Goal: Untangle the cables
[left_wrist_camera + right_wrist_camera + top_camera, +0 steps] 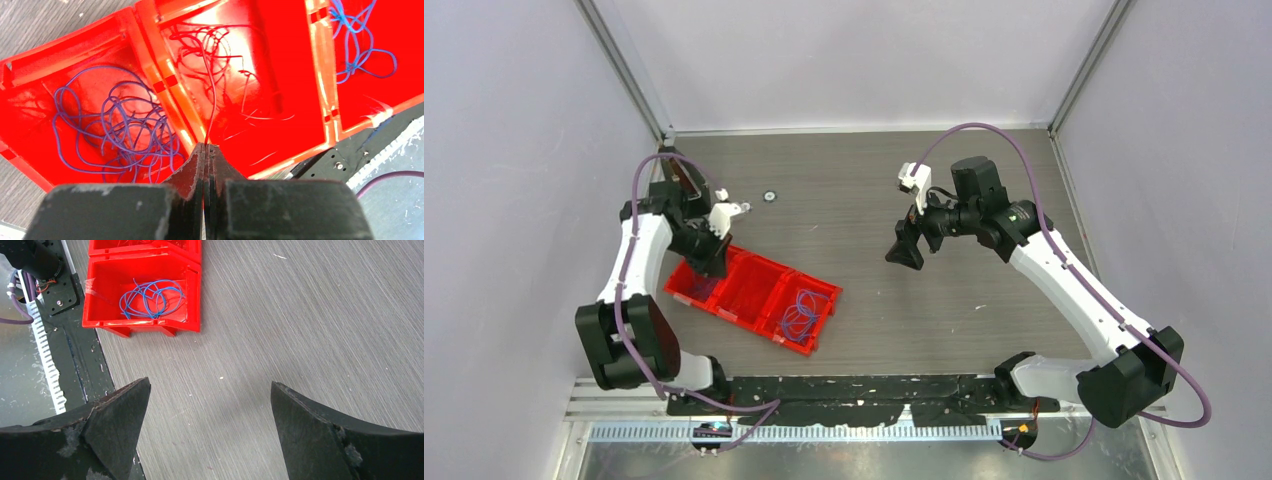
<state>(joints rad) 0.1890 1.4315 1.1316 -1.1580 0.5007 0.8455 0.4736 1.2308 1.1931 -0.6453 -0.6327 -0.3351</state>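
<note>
A red three-compartment tray (819,335) lies on the table left of centre. In the left wrist view, purple cables (115,125) fill the left compartment, red cables (210,55) the middle one, blue cables (357,42) the right one. My left gripper (206,146) is shut on a red cable strand that rises from its tips into the middle compartment; from above it (707,262) hangs over the tray's left end. My right gripper (210,390) is open and empty above bare table, right of the tray (142,325); the blue cables (150,297) show there.
A small round metal ring (770,197) lies on the table behind the tray. A black base plate (854,390) and a white toothed rail (794,430) run along the near edge. Grey walls close the back and both sides.
</note>
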